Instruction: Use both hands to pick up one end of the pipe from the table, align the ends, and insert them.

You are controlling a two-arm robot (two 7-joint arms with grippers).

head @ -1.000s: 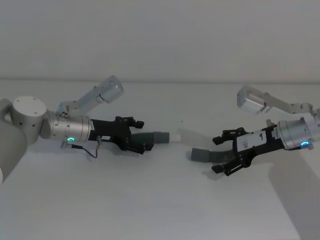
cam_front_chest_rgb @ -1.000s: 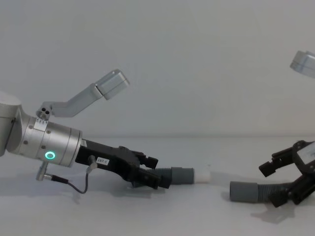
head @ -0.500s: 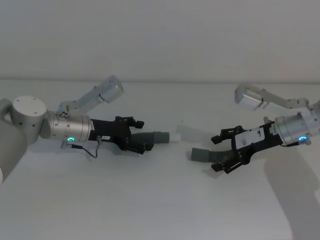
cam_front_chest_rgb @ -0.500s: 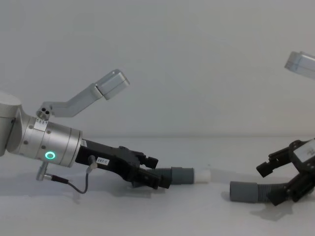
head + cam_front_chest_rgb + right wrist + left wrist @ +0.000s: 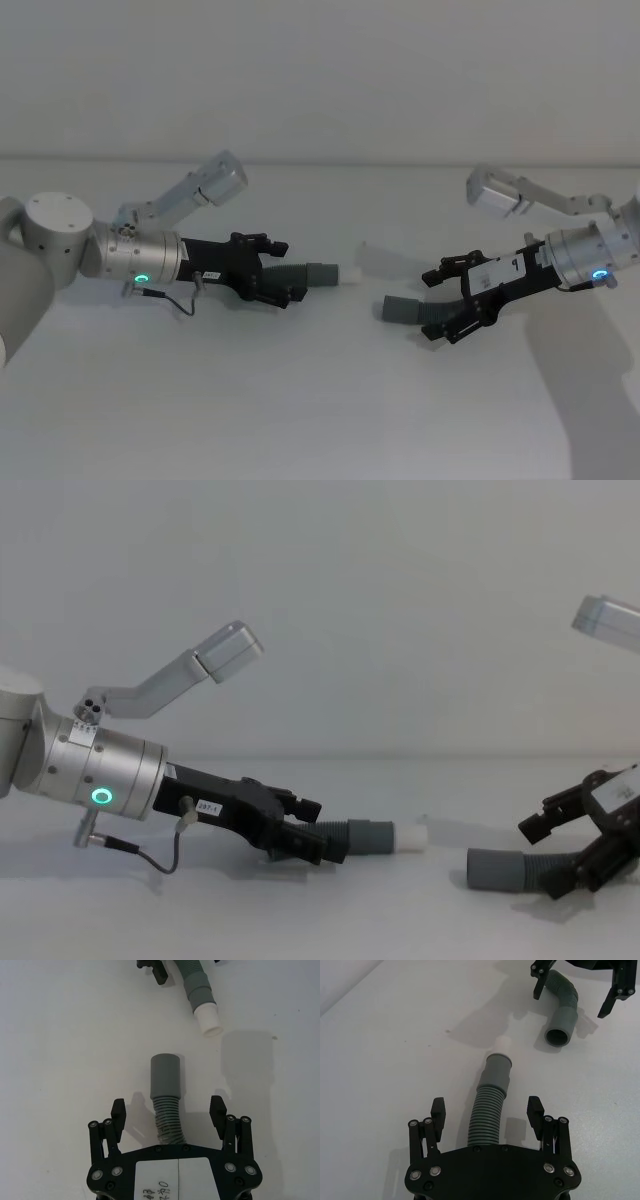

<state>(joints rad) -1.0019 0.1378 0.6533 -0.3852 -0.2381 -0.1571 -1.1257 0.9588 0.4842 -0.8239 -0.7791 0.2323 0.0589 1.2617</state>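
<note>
Straddling pipe: left pincer, right pincer

- Left gripper low over the counter, fingers either side of the plug-tipped hose piece.
- Right gripper, fingers spread, straddles the socket hose piece lying on the counter.
- Their cuffs face each other, apart.

Dark grey ribbed pipe, white tip, white table.
</note>
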